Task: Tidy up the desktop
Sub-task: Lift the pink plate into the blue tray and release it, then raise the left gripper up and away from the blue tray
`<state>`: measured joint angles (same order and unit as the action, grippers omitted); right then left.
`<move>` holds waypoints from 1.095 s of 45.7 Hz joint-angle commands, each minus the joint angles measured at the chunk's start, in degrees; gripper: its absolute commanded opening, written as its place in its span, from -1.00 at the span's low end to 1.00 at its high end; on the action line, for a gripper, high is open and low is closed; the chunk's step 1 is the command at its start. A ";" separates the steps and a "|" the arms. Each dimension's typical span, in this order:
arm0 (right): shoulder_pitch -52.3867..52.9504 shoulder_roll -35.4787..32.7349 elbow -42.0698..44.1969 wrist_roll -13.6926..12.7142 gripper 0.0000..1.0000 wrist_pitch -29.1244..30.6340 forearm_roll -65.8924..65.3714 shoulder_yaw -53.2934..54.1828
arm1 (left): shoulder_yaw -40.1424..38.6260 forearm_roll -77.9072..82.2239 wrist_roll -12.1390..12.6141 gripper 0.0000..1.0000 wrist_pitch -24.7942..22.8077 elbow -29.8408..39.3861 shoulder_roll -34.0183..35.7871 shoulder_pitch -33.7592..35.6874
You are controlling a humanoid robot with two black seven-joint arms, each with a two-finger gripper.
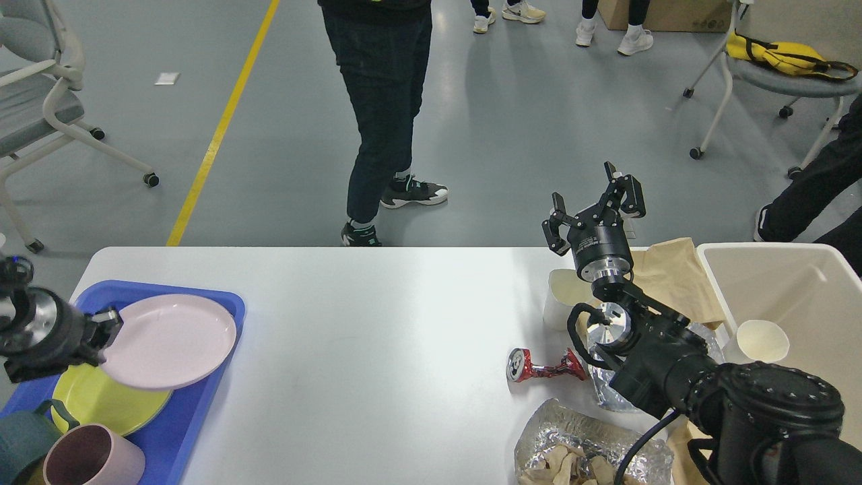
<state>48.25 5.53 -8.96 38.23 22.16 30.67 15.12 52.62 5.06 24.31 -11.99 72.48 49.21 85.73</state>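
So the big white rounded-corner desktop fills the lower part of the view. At its left end sits a blue plastic tray, and the left gripper is pinching the rim of a round pale pink plate, holding it tilted over a round yellow-green plate. A pink mug stands near the tray's front. Over on the right, the right gripper is up in the air, fingers spread, holding nothing. Below it lie a crushed red can, crumpled foil, brown paper, and a beige plastic bin with a paper cup inside.
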 commanded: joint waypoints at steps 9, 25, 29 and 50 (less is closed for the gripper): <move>0.00 0.00 0.00 0.00 1.00 0.08 0.00 0.00 | 0.38 0.13 -4.27 -0.99 8.74 -4.28 -0.08 -12.33; 0.00 0.00 0.00 0.00 1.00 -0.01 0.00 0.00 | 0.38 -0.66 -4.54 -0.95 9.01 -7.26 0.36 -13.66; 0.00 0.00 0.00 0.00 1.00 -0.01 0.00 0.00 | 0.29 -0.93 -4.36 -0.81 9.01 -8.76 0.18 -13.74; 0.00 0.00 0.00 0.00 1.00 -0.01 0.00 0.00 | -0.15 -4.00 -3.66 0.86 8.39 -11.31 0.01 -13.48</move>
<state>48.25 5.54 -8.96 38.23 22.17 30.67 15.12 52.89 1.29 20.32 -3.11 61.22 49.35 71.95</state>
